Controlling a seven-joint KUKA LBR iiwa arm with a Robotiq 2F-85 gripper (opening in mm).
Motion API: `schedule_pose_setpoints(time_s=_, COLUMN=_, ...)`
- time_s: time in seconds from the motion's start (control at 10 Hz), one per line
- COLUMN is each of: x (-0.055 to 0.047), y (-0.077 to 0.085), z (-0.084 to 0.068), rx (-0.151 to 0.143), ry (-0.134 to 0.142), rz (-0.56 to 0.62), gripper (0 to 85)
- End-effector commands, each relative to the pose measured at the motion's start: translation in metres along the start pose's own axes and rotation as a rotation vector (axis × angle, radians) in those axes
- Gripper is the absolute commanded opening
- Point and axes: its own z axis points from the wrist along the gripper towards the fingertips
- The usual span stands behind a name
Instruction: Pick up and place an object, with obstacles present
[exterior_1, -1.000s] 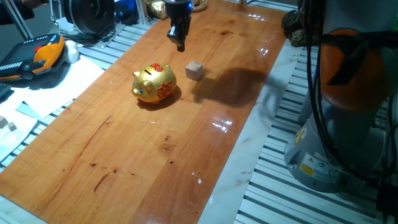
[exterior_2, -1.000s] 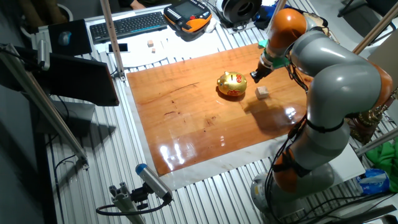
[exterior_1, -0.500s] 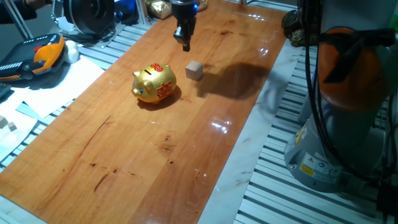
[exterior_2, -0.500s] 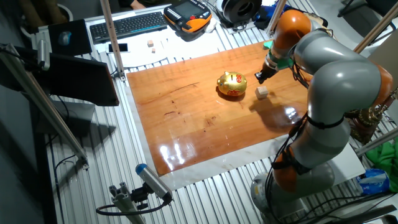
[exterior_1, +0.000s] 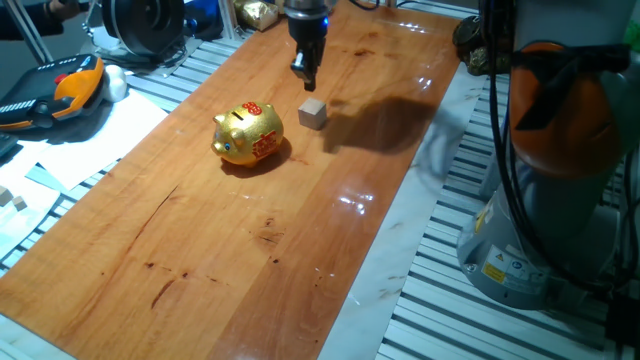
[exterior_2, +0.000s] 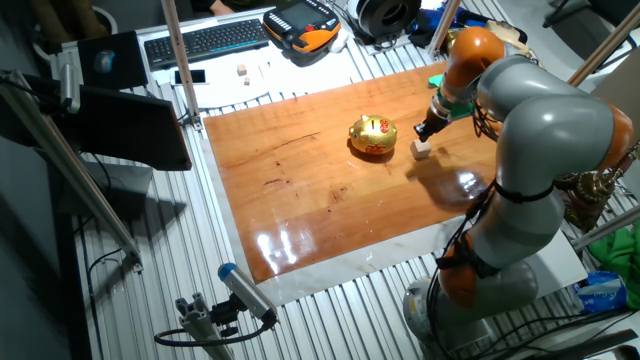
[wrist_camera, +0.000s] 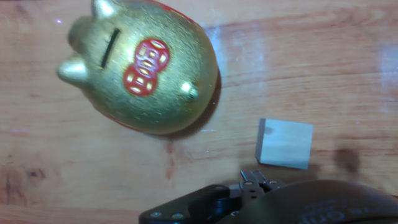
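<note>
Beige wooden cube sits on the table just beside the gold piggy bank, gripper above it. Hand view alone shows the bank's coin slot; jaw state: shut.

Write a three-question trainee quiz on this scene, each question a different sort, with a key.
1. True or false: the cube touches the pig bank.
2. Multiple choice: the gripper is A) clamped on the cube, B) above the table near the cube, holding nothing, C) resting on the pig bank.
3. Fill in: the markings on the gold pig bank are ____.

Key: 1. False; bare wood shows between them in the hand view. 2. B. 3. Red.
</note>
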Motion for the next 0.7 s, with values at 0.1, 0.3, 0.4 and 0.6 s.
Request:
schedule_pose_setpoints(time_s=0.1, x=-0.001, y=-0.008, z=0.003, rx=-0.002, ry=-0.028, rz=-0.007, gripper=0.0)
schedule_pose_setpoints(time_s=0.3, x=-0.002, y=-0.011, z=0.005, rx=0.029, ry=-0.045, rz=-0.002, gripper=0.0)
schedule_pose_setpoints(time_s=0.4, x=0.0, y=-0.012, z=0.006, rx=0.031, ry=-0.042, rz=0.006, gripper=0.0)
schedule_pose_setpoints(time_s=0.6, x=0.005, y=-0.015, z=0.016, rx=0.038, ry=-0.034, rz=0.039, gripper=0.0)
